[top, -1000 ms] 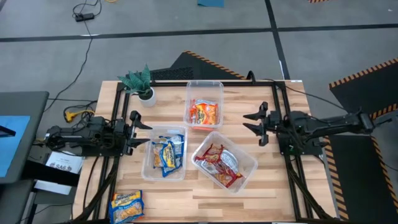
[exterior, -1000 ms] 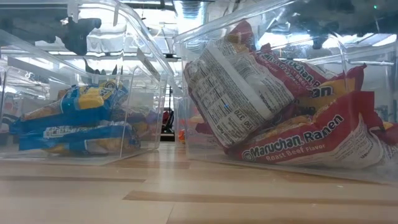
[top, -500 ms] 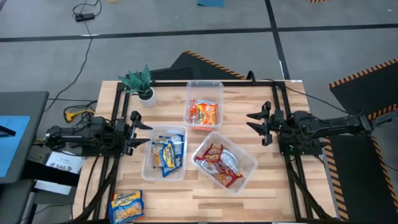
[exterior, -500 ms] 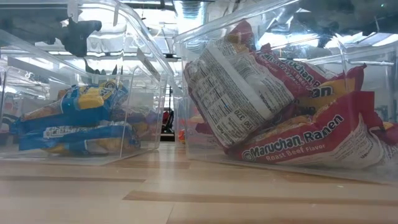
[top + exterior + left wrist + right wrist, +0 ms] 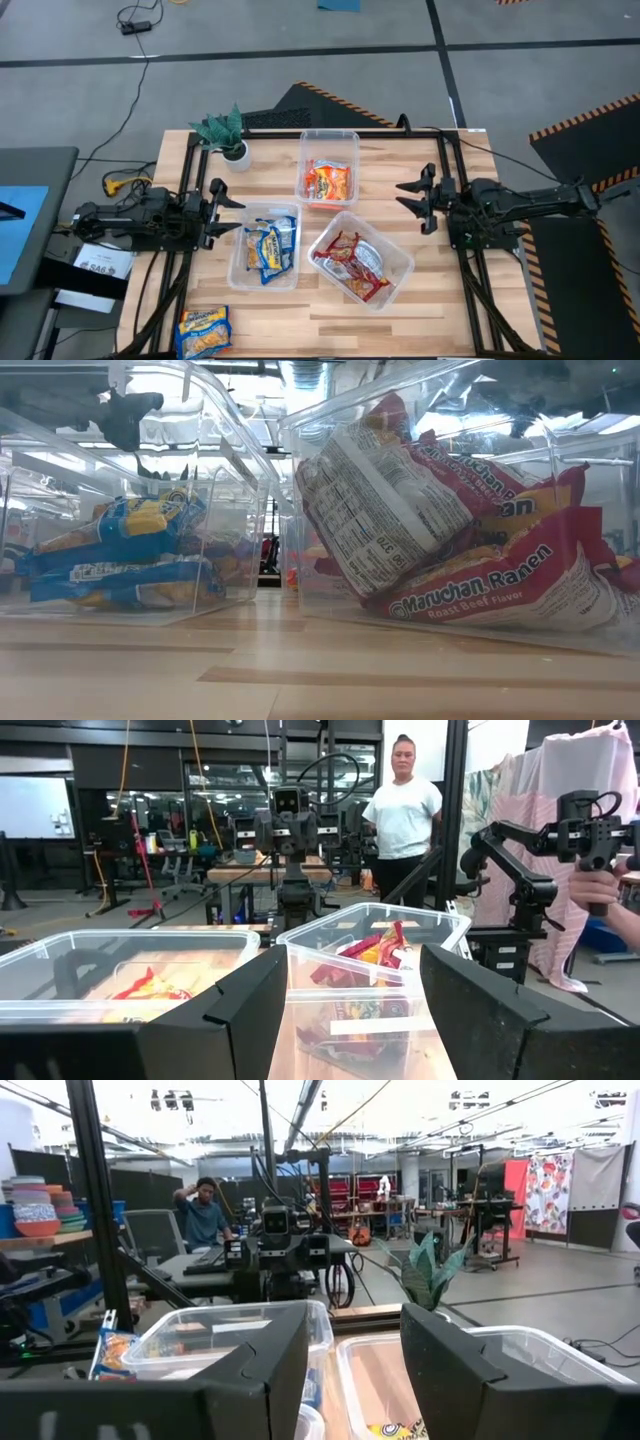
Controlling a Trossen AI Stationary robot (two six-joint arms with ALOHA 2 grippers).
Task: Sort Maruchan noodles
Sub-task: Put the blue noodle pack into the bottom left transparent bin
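The Maruchan noodles lie in three clear bins on the wooden table. Orange packets [image 5: 328, 182] are in the far bin [image 5: 329, 140], blue packets [image 5: 267, 246] in the near left bin [image 5: 238, 250], and red packets [image 5: 350, 262] in the near right bin [image 5: 400, 262]. One yellow-and-blue packet [image 5: 204, 331] lies loose at the near left corner. My left gripper [image 5: 241, 215] hovers open at the left edge, beside the blue bin. My right gripper [image 5: 400, 196] hovers open at the right edge. Neither holds anything [image 5: 350, 1010] [image 5: 355, 1370].
A small potted plant [image 5: 225, 135] stands at the far left corner. Black frame rails [image 5: 447, 170] run along both table sides. Bare wood lies along the near edge [image 5: 330, 325]. People [image 5: 405, 810] [image 5: 205, 1215] are in the room beyond the table.
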